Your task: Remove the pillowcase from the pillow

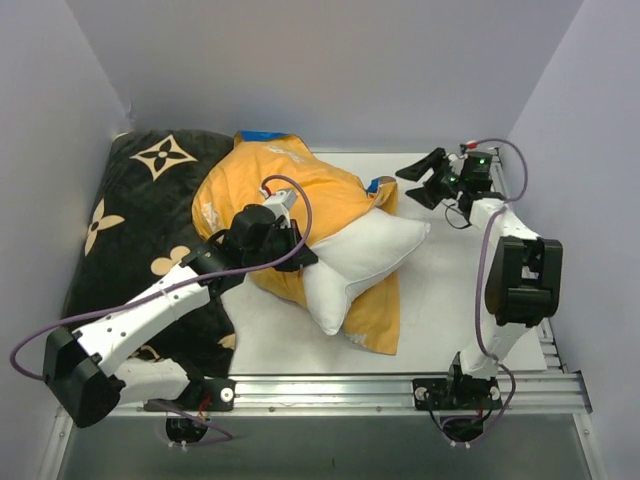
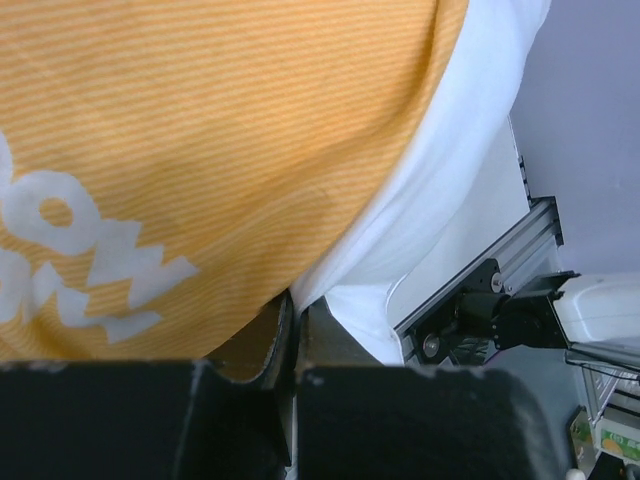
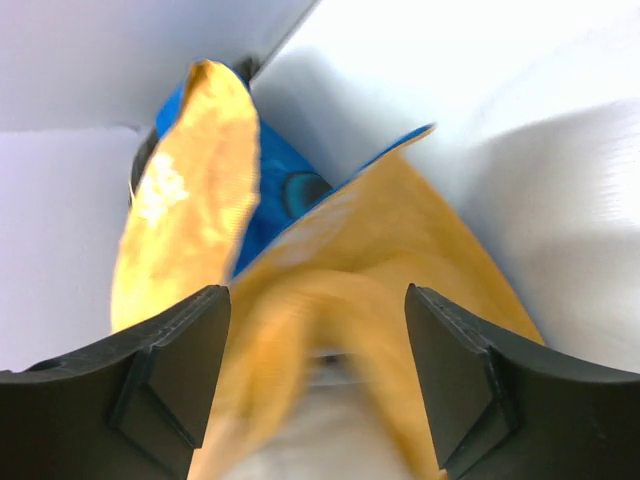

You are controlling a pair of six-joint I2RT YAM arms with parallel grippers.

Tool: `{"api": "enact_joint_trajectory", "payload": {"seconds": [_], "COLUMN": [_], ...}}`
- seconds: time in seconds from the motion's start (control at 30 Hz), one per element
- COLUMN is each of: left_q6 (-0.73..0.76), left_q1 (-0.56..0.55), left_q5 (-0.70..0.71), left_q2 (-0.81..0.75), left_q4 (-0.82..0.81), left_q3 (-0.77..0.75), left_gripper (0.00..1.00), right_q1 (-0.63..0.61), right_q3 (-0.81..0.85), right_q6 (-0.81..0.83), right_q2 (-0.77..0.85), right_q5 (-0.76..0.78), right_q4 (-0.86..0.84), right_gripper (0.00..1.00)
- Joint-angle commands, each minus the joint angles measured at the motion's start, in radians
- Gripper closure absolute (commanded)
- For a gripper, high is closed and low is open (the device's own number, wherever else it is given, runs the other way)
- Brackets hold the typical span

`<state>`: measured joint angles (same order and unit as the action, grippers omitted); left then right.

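1. Rail (image 1: 330, 385), near edge of the surface (image 1: 450, 300): carries both arm bases, left at 7 o'clock, right at 5 o'clock.
2. Left arm: reaches from its base toward 1 o'clock, low over the black cushion (image 1: 130, 230). The left hand (image 1: 303, 258) lies almost level, fingers pointing to 4 o'clock. Its jaws are closed together right at the seam where orange cloth meets white. Whether cloth is nipped between them cannot be told.
3. The pillow (image 1: 365, 255), centre of the surface: white and puffy, long axis about 10 to 4 o'clock. The near-right half is bare, and the far-left part sits inside the cover.
4. The pillowcase (image 1: 290, 180): turned orange side out and bunched at 10 o'clock of the pillow. One flap lies under the pillow's 6 o'clock corner, and a blue edge shows at the far side. Its mouth faces about 4 o'clock.
5. Right arm: stands upright and folds back toward 11 o'clock. The right hand (image 1: 418, 182) is raised, fingers spread wide and gripping nothing, with the cloth clear of both pads.
6. Governing relation: the pillowcase's blue edge lies near the right hand, at its 9 o'clock, and the pillow at its 8 o'clock. The left hand is the nearer, at the seam. Judged next: the cover must travel toward 10 o'clock, along the pillow's long axis, while the pillow is kept back.
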<state>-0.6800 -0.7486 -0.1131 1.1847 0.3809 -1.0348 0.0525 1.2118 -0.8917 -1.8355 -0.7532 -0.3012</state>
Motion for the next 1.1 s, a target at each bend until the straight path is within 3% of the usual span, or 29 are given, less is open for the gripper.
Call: {"api": "enact_joint_trajectory", "payload": {"seconds": [0.0,0.23,0.4,0.6,0.7,0.97,1.07], "left_q6": [-0.030,-0.059,-0.067,-0.059,-0.061,-0.061,-0.070], "left_q1": [0.005,-0.024,-0.029,-0.054,-0.061,-0.083,-0.092], "left_q5": [0.066,0.082,0.067,0.033,0.026,0.004,0.006], "left_q2": [0.070,0.225,0.386,0.544,0.579,0.605,0.609], "left_q4": [-0.083,-0.194,-0.224,-0.203,-0.192,-0.189,-0.192], "left_q3": [-0.045,-0.116,-0.275,-0.465,-0.518,-0.512,-0.469], "left_gripper": [1.00,1.00,1.00,1.00,1.00,1.00,1.00], "right_q1": [0.038,0.076,0.023,-0.069,-0.074,-0.152,-0.157], "right_q3": [0.049,0.057,-0.125,-0.395,-0.538,-0.754,-0.871], "right_q6": [0.046,0.128,0.197,0.203,0.151,-0.078,-0.169], "right_q2": [0.156,0.372,0.594,0.847,0.906,0.785,0.730], "right_q5": [0.110,0.225,0.287,0.368,0.338,0.325,0.371], "right_q4": [0.140,0.428,0.502,0.493,0.349,-0.112,-0.400], "right_gripper": [0.28,0.20,0.08,0.02,0.00,0.00,0.00]}}
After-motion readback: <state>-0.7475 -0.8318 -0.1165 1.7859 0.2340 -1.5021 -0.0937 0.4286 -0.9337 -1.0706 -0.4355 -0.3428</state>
